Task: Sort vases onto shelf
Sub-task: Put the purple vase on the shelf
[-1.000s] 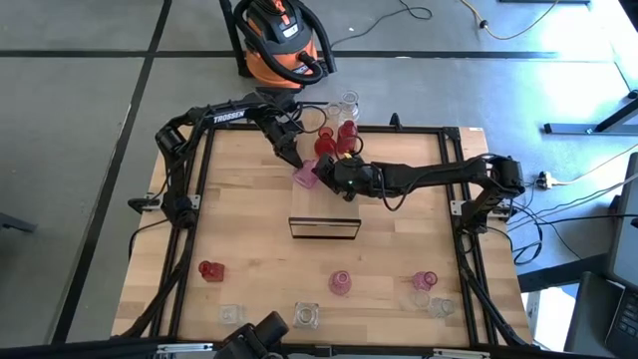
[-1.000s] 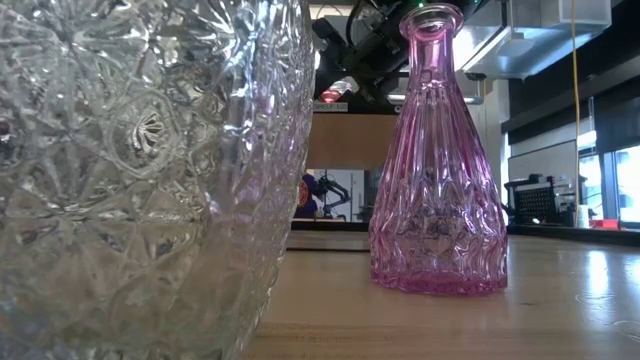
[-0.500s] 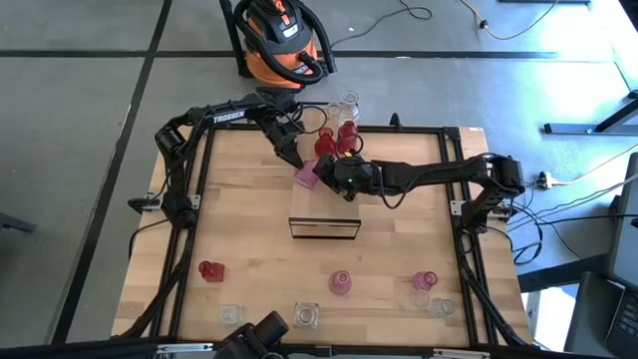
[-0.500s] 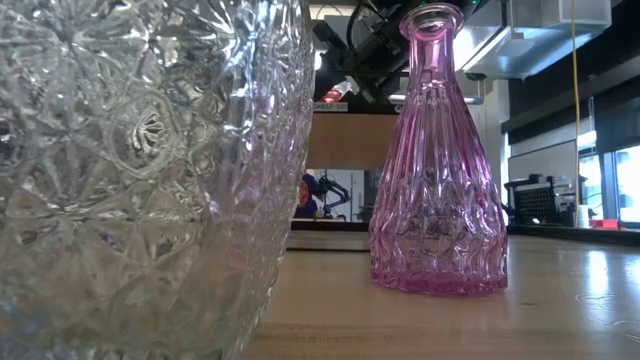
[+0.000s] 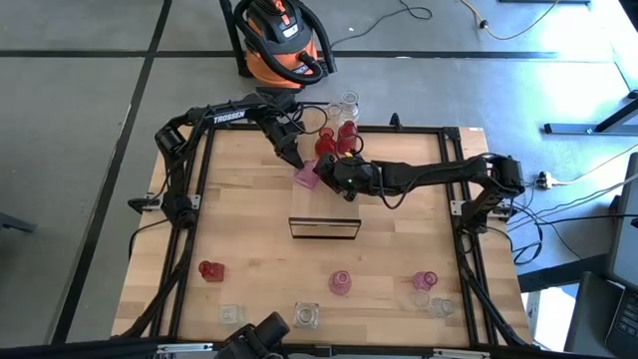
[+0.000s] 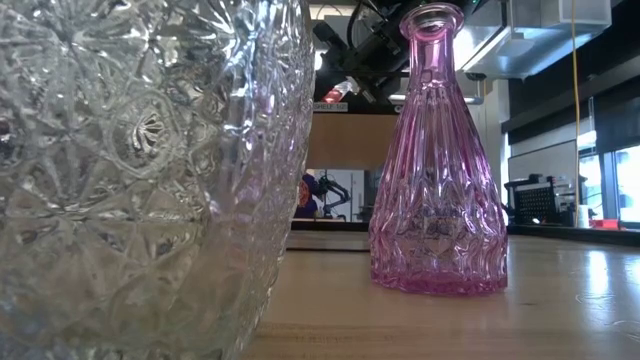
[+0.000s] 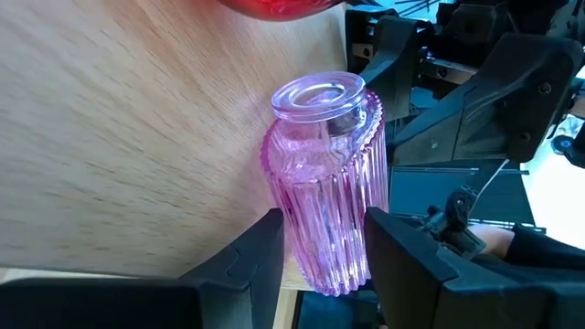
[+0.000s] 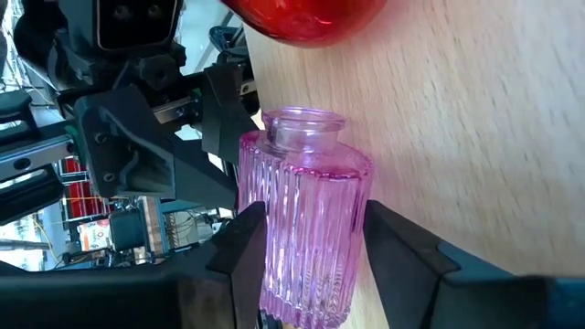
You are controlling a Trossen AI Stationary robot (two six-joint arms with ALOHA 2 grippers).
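Observation:
A pink ribbed glass vase sits between both grippers near the table's far middle. Its mouth points toward the red vases. My left gripper reaches in from the far left. My right gripper reaches in from the right. Each is shut on the vase's body. The vase does not touch the table. The shelf stands mid-table, reaching under them. Several other vases stand along the near edge, among them a red one and a pink one. My left gripper pinches the pink vase's ribbed body between its two fingers, one on each side, toward the base end. The vase lies along the fingers with its mouth away from them. My right gripper pinches the same ribbed body, one finger on each side, below the shoulder. The neck sticks out past the fingertips toward a red vase.
Red and clear vases cluster at the far edge just beyond the grippers. An orange vacuum stands behind the table. In the low view a large cut-glass vase and a pink bottle vase stand close to the camera.

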